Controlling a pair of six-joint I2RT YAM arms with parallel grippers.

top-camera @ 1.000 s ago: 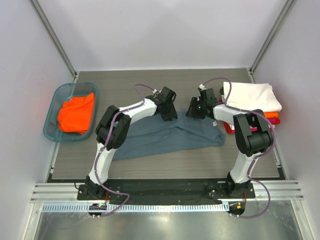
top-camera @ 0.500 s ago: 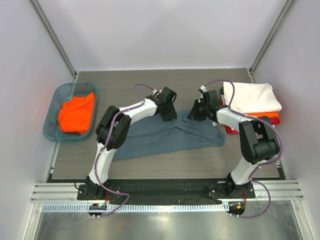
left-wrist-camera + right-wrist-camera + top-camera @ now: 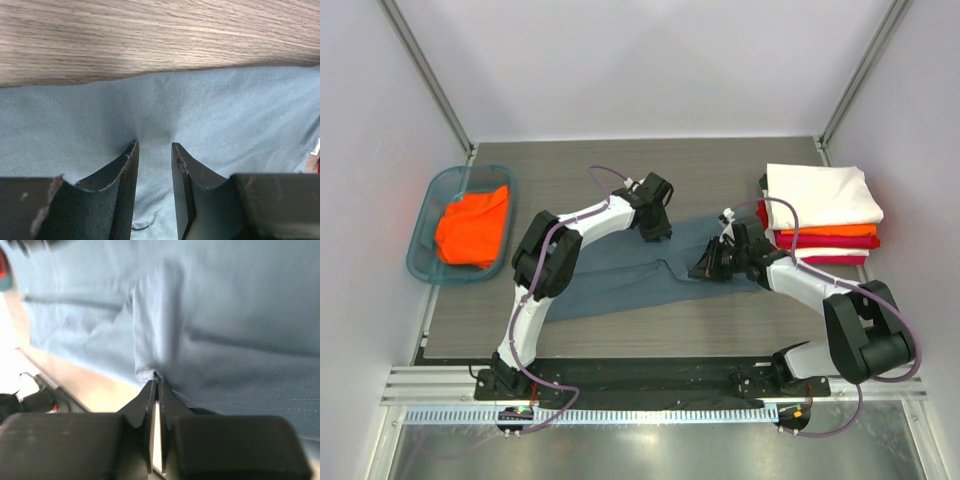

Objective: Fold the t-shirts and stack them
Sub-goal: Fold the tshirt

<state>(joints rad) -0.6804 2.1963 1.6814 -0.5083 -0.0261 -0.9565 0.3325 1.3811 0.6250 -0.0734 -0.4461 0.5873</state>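
Note:
The slate blue-grey t-shirt (image 3: 620, 285) lies in a long band across the middle of the table. My left gripper (image 3: 655, 227) sits at its far edge; in the left wrist view the left gripper (image 3: 153, 144) stands narrowly apart, with nothing pinched between its fingers. My right gripper (image 3: 710, 266) is shut on a folded edge of the shirt's right part; the right wrist view shows the right gripper (image 3: 156, 379) clamping the hem of the shirt (image 3: 240, 315). A folded stack at the far right has a white t-shirt (image 3: 820, 195) on top, with orange (image 3: 845, 230) and red (image 3: 835, 242) ones beneath.
A teal plastic basket (image 3: 423, 222) at the left edge holds a crumpled orange t-shirt (image 3: 472, 225). Bare wooden table (image 3: 150, 35) lies beyond the shirt's far edge. White walls close the back and sides.
My right gripper has moved from beside the stack toward the near side, pulling the shirt's right part with it. The left gripper has stayed put.

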